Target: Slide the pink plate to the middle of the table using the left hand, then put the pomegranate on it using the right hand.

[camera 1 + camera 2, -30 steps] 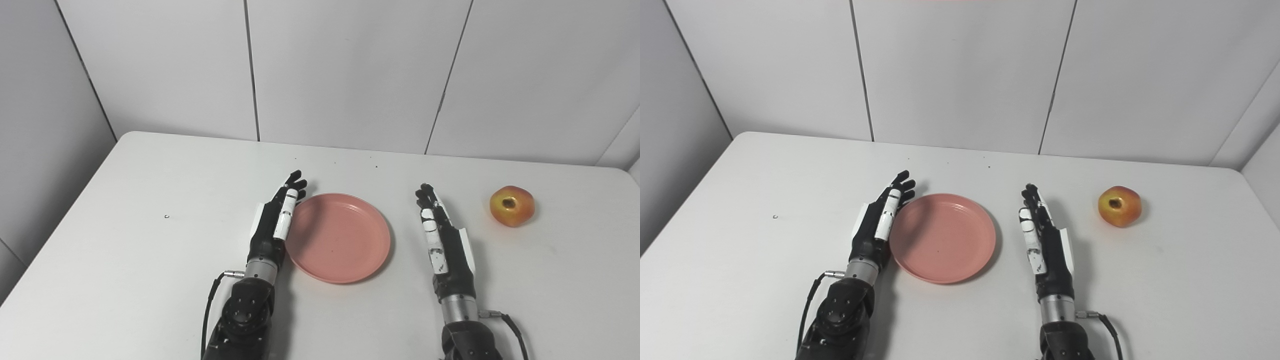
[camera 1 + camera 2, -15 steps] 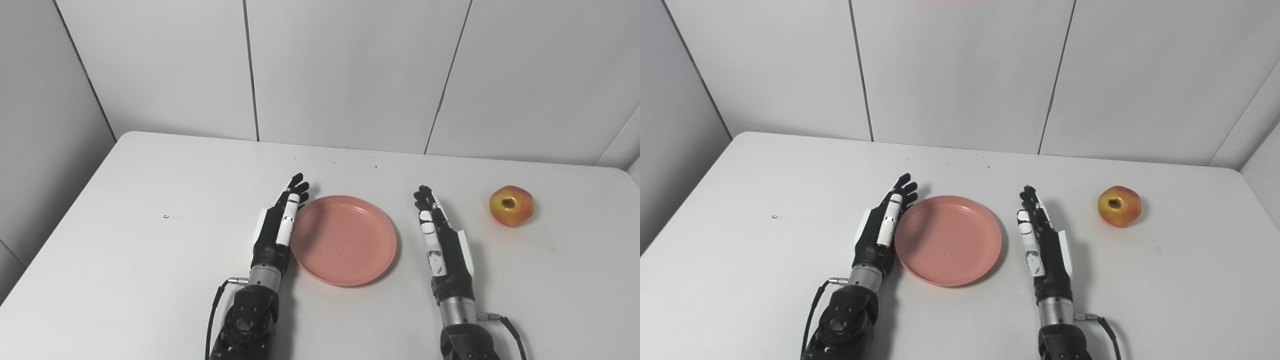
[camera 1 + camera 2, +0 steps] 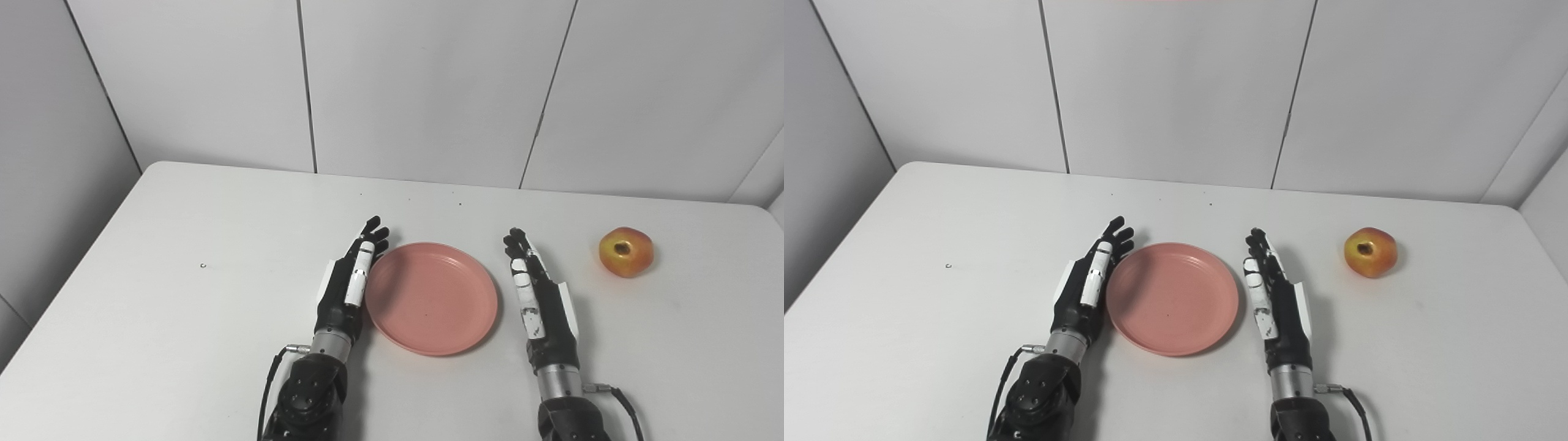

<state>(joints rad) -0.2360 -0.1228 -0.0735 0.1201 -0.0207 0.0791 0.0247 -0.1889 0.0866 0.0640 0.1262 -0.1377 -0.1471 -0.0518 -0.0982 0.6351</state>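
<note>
The pink plate (image 3: 432,297) lies flat on the white table (image 3: 184,233), near its middle. My left hand (image 3: 346,283) stands edge-on with straight fingers, pressed against the plate's left rim; it is open and holds nothing. My right hand (image 3: 539,300) also stands edge-on and open, just right of the plate with a small gap to the rim. The pomegranate (image 3: 626,252), red and yellow with its dark crown facing me, sits on the table to the right of my right hand, well apart from it.
A tiny dark speck (image 3: 203,265) lies on the table's left part. Grey wall panels stand right behind the table's far edge. The table's right edge lies a little beyond the pomegranate.
My left hand has moved to the right and pushed the plate to the right with it. The gap between the plate and my right hand has narrowed. The pomegranate has not moved.
</note>
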